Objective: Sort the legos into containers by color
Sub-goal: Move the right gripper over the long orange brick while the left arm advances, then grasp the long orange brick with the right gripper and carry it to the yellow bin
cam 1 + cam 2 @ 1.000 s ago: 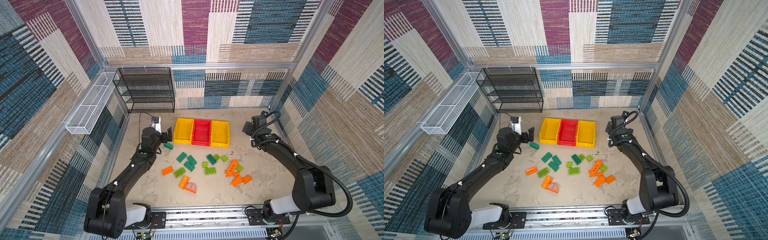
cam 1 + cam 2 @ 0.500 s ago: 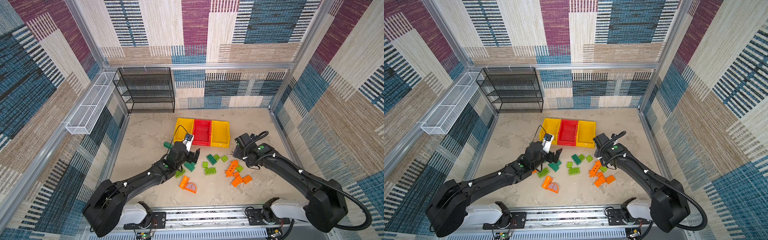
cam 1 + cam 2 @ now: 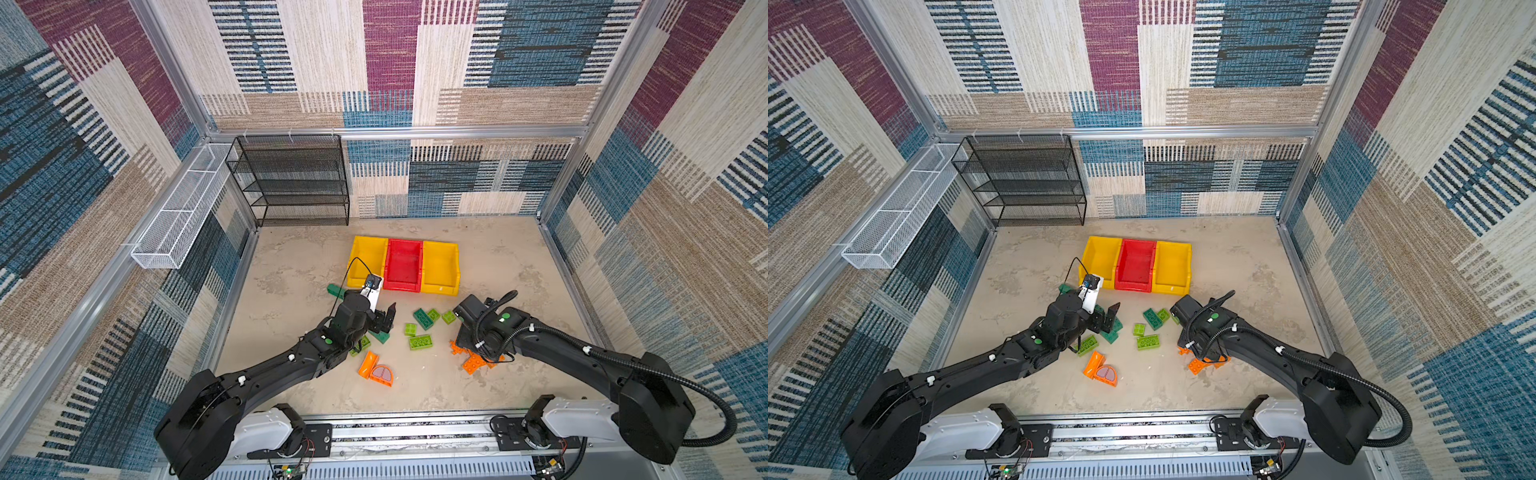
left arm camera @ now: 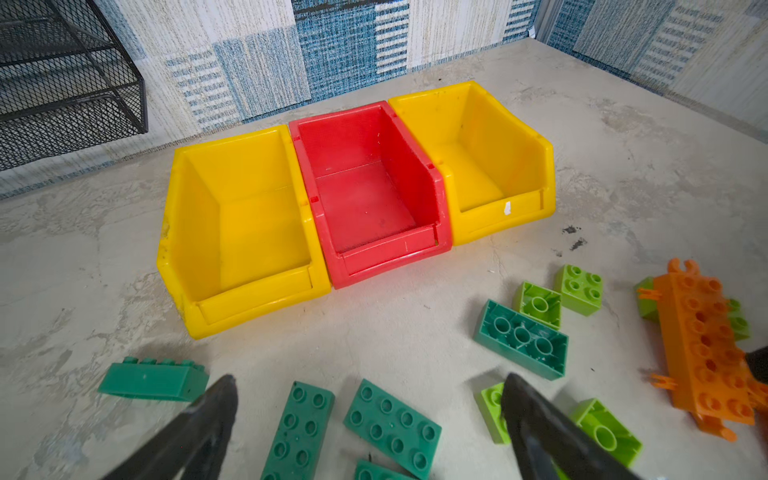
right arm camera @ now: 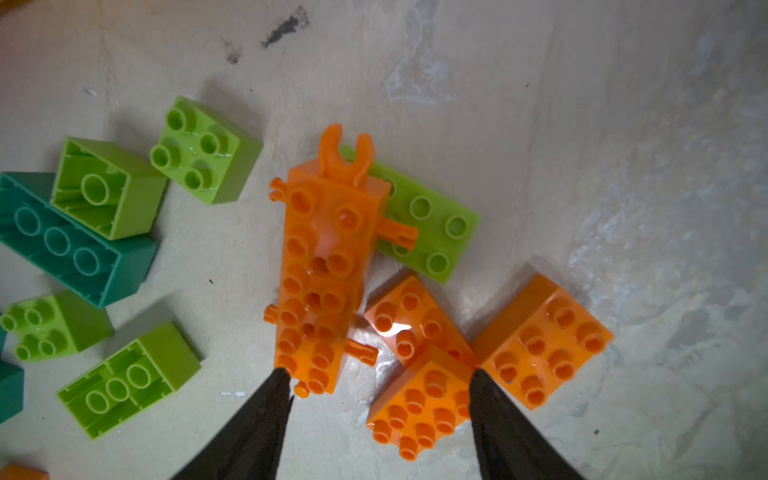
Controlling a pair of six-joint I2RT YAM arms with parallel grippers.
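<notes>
A mottled beige, concrete-look tabletop (image 3: 498, 257) is boxed in by woven patchwork wall panels (image 3: 390, 62) in blue, plum and tan, framed by bare aluminium rails (image 3: 395, 132). A black wire-mesh shelf rack (image 3: 299, 183) stands against the far wall and a long white wire-mesh basket (image 3: 183, 212) hangs on the left wall. Mid-table, a glossy red plastic bin (image 3: 405, 266) stands touching between 2 yellow plastic bins (image 3: 440, 266). The floor beyond them and to their right is open. In front lie studded dark teal bricks (image 4: 392, 428), lime green bricks (image 3: 419, 341) and, nearest the front rail, an orange curved piece with a pinkish-grey face (image 3: 380, 374). The left gripper (image 4: 369, 377) hangs over the teal ones, fingers spread wide. The right gripper (image 5: 380, 372) is at the orange cluster, fingers apart astride a square orange brick (image 5: 419, 411) and the end of a long orange studded piece (image 5: 324, 266). I cannot tell whether they press.
</notes>
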